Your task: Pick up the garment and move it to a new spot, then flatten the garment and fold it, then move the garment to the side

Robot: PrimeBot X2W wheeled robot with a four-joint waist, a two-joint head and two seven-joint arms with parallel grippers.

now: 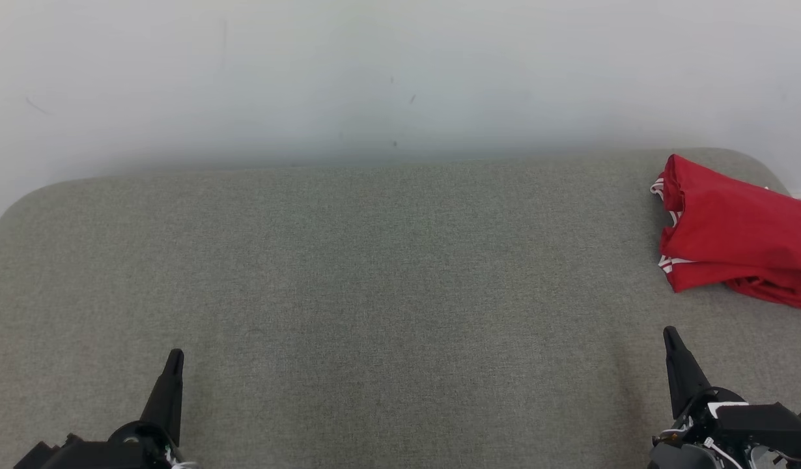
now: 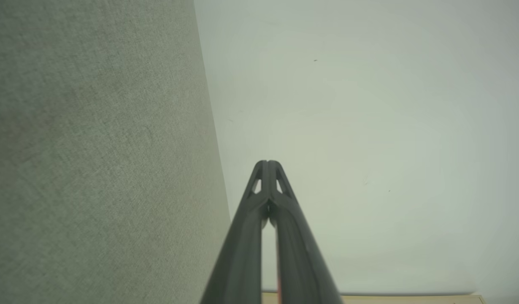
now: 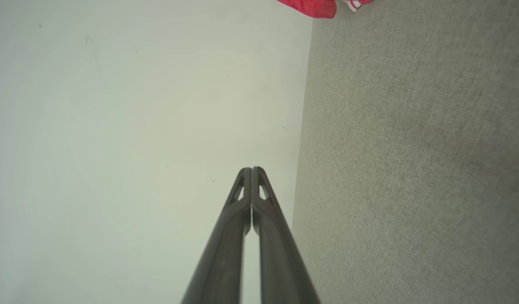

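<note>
Wall (image 1: 400, 78): pale and plain with a few small dark specks. It stands behind the whole far side of the work surface.

Table (image 1: 400, 273): covered in grey-green woven fabric. Its far edge runs along the wall and both far corners are rounded. The near edge lies below the head view, so I cannot judge it. Open fabric stretches from my left side across the middle to the far edge.

Garment (image 1: 732, 234): red, lying folded in a compact, layered bundle at the far right corner of the table, close to the rounded edge. The head view's right border cuts it off, so its full extent is not seen. White striped trim shows along its left side. I cannot tell what kind of garment it is.

Right gripper (image 1: 671, 333): low at the near right, well apart from the garment and touching nothing. Its fingers are pressed together tip to tip, and its body is cut off at the bottom.

Left gripper (image 1: 174, 355): low at the near left, its fingers likewise pressed together with nothing between them, and its body partly out of frame.
</note>
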